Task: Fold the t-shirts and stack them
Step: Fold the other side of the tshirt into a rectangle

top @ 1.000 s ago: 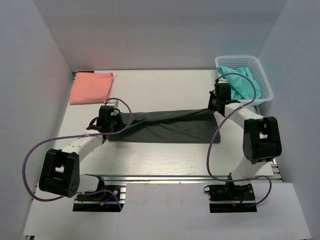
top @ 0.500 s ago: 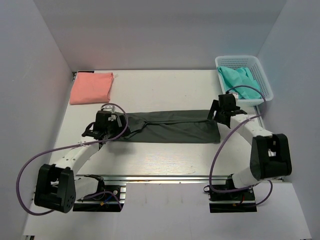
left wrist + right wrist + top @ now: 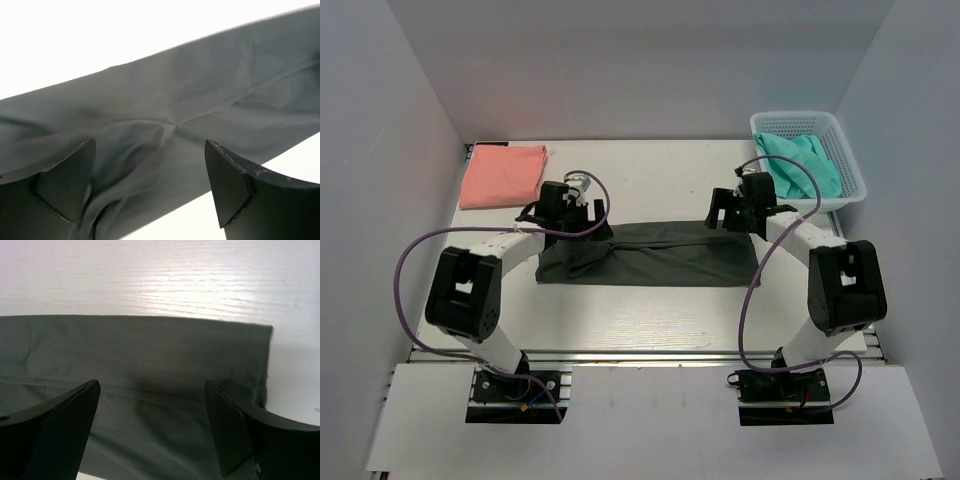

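A dark charcoal grey t-shirt lies folded into a long strip across the middle of the table, rumpled at its left end. My left gripper hovers open over the strip's far left part, and the left wrist view shows grey cloth below the left gripper, none of it between the fingers. Over the far right end, my right gripper is open too. The right wrist view has that gripper above the flat cloth. A folded salmon pink t-shirt lies at the far left corner. A crumpled teal t-shirt lies in the basket.
The white lattice basket stands at the far right corner, close behind the right arm. White walls close in the table on three sides. Purple cables loop from both arms.
Both grippers have opened and let go of the grey t-shirt. It now lies flat, and both arms have swung a little towards each other.
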`<state>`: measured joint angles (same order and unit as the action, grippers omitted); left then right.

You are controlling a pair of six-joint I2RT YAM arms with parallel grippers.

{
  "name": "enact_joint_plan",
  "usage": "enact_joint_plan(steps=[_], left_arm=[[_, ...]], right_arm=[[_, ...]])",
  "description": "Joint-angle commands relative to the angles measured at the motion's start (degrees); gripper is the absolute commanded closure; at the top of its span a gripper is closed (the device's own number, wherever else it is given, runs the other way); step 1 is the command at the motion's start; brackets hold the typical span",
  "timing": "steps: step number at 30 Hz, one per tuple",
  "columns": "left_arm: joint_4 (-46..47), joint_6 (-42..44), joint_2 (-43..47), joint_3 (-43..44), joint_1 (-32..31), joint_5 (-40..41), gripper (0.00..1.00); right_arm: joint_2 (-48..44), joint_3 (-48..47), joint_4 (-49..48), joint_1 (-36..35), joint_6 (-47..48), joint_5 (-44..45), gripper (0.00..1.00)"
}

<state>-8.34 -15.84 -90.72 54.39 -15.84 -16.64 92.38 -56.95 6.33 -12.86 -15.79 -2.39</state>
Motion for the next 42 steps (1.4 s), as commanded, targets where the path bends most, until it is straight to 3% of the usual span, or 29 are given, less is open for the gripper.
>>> enact_joint_plan(steps=[1,6,17,25,31,35,42], left_arm=[[-0.01,3.70,-3.49,2.47,-1.91,-5.42,0.01],[-1.50,4.23,-6.40,2.65,-3.67,-7.17,0.01],[-7.91,6.78,-3.24,-1.22,-8.33,-12.18,0.01],[-5.90,5.29,-3.24,-4.47,-11.14,-12.01,0.01],[-9.23,4.06,0.10,-1.49,-11.15,-4.38,0.01],[-15.21,1.51,2.03,3.60,-11.15,6.85,0.01],[-17.85,-5.68,4.85,2.83,-8.96,20.84,0.01]], right_arm=[[3.76,-4.74,-0.97,-0.32,2.70,-4.11,0.10],[7.11,-4.67,1.32,-0.76,1.30,-5.87,0.10],[-0.61,5.52,7.65,-0.58,-1.17,-7.19,0.10],[-1.94,6.41,6.50,-0.32,-1.96,-5.69,0.10],[-5.10,4.66,7.12,-0.23,-0.21,-2.88,0.10],[-6.16,3.69,7.38,-0.23,0.23,0.46,0.10],[-3.09,3.69,4.66,-0.41,-0.64,-1.99,0.10]])
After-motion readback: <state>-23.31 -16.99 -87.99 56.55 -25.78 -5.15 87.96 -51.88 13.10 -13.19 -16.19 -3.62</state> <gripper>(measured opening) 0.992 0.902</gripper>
